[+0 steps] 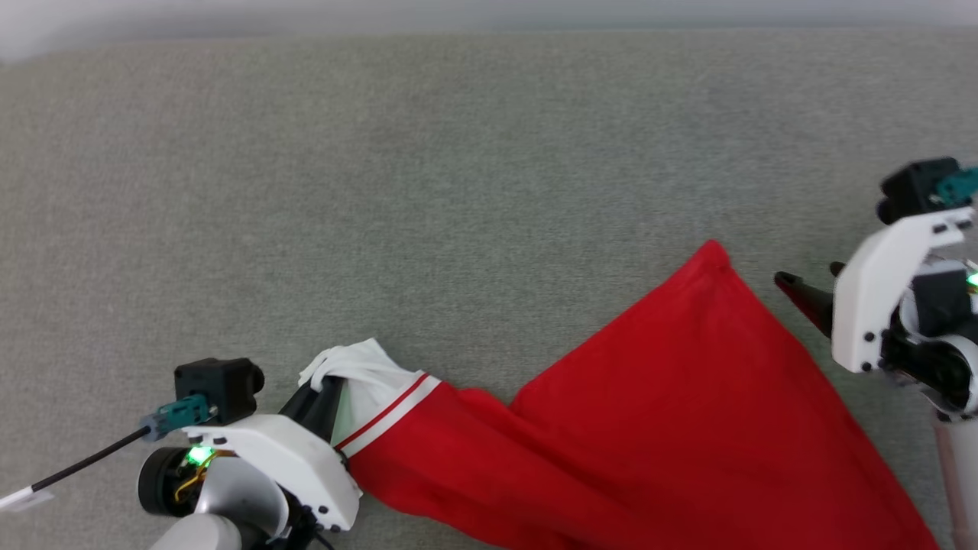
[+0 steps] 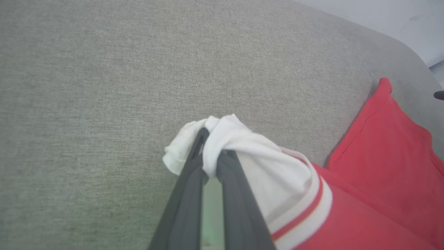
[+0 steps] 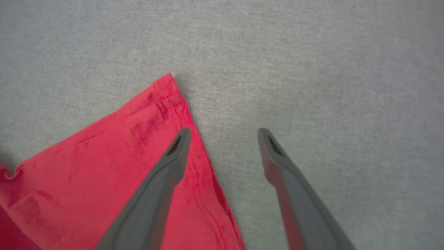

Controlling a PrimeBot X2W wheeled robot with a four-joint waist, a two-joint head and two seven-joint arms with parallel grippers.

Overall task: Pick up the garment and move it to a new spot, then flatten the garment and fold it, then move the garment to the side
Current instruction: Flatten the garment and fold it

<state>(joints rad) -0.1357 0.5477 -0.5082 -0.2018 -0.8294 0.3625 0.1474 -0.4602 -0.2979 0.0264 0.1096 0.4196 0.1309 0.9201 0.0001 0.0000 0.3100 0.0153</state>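
Left gripper (image 1: 330,384) is clamped on the bunched white sleeve (image 2: 242,146) of the garment (image 1: 649,405), which spreads rightward across the grey fabric surface (image 1: 458,153). Right gripper (image 3: 224,132), fingers wide apart, hovers beside the garment's red corner (image 3: 170,86).

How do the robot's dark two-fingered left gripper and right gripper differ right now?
The left gripper is shut; the right gripper is open. The left gripper pinches the bunched white sleeve of the red jersey; the right gripper holds nothing, one finger over the jersey's red corner, the other over the grey fabric surface. Both sit at the jersey's edges.
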